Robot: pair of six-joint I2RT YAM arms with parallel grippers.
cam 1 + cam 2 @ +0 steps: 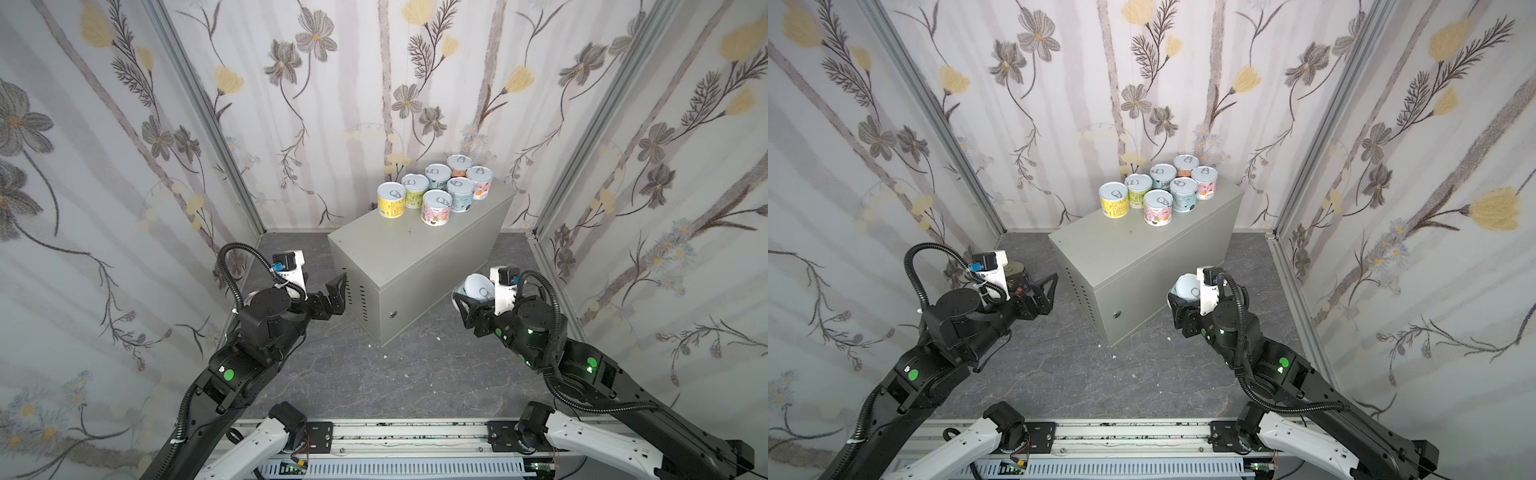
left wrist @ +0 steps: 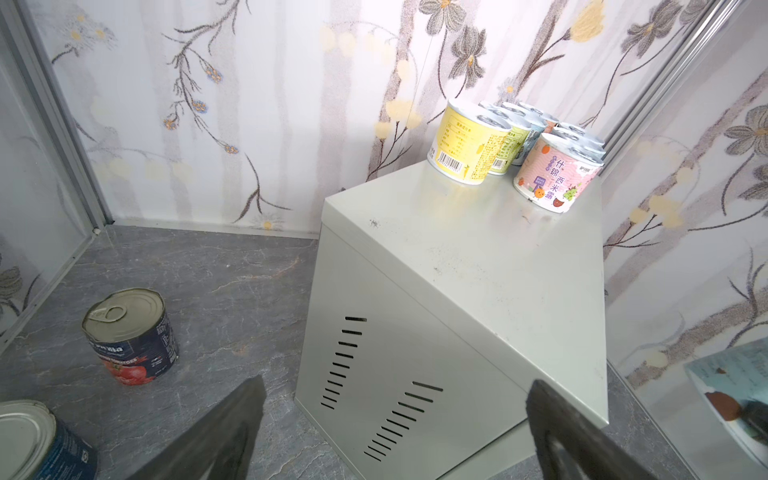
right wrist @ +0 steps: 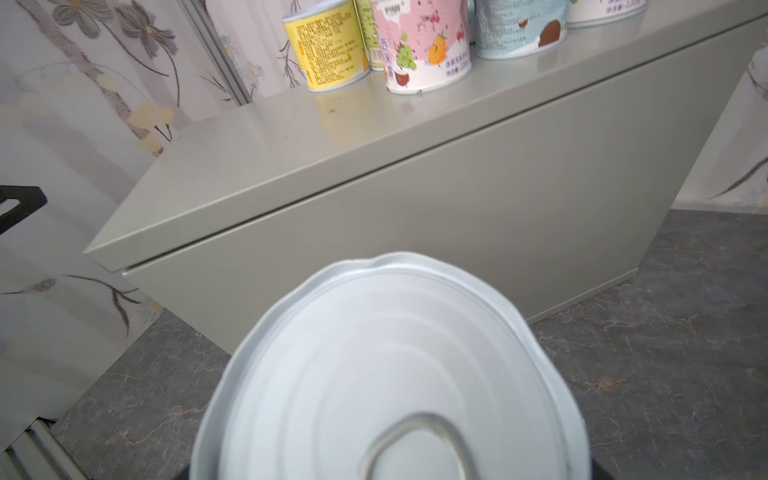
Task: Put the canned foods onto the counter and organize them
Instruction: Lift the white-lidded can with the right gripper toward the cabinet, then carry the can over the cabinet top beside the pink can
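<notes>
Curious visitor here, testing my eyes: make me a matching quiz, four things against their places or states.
1 yellow can
2 navy-red can
3 tilted can
4 left gripper

A open, empty
B on the counter
C in the shut right gripper
D standing on the floor

Pairs: 1-B, 2-D, 3-C, 4-A

Plain grey-beige tabletop. Beyond the black left tool, white-lidded pastel cans: yellow can, lime can, pale blue can and pink can with cartoon fruit. In the black right tool, the held can has a ringed white lid and pale blue label. Beside the left tool, a navy can with red tomatoes and a blue can, on dark grey marbled floor.
</notes>
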